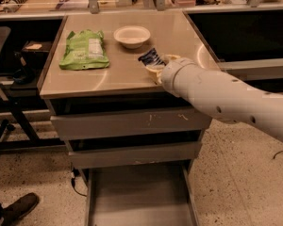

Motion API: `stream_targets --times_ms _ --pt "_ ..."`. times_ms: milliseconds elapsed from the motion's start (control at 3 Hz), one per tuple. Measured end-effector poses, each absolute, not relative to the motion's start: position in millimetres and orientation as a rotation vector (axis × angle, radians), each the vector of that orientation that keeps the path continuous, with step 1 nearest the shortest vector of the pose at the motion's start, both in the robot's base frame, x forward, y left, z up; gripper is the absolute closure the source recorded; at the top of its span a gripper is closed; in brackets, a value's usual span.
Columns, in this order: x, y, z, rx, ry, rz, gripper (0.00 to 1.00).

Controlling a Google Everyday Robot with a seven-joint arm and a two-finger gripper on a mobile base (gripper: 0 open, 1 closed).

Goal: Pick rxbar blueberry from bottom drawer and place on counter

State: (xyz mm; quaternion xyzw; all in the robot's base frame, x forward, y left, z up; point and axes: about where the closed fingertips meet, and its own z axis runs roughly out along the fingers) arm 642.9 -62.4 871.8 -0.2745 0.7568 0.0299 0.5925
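My gripper (156, 66) reaches in from the right over the counter (127, 76) and is shut on the rxbar blueberry (151, 58), a small dark blue bar with pale markings. The bar sticks out of the fingers toward the upper left, tilted, just above or at the counter's surface near its middle right. My white arm hides the wrist and part of the fingers. The bottom drawer (139, 199) is pulled out below, its flat grey floor bare.
A green bag (84, 49) lies on the counter's left part. A white bowl (131, 36) stands at the counter's back middle, close to the bar. Two shut grey drawers (127, 126) sit above the open one. A chair and a shoe (16, 208) are at the left.
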Motion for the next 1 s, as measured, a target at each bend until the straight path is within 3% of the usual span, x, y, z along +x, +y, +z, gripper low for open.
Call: stream_targets --times_ms 333,1000 --pt "650 -42 875 -0.669 1.748 0.079 1.0" --pt "681 -54 859 -0.596 1.776 0.096 1.0"
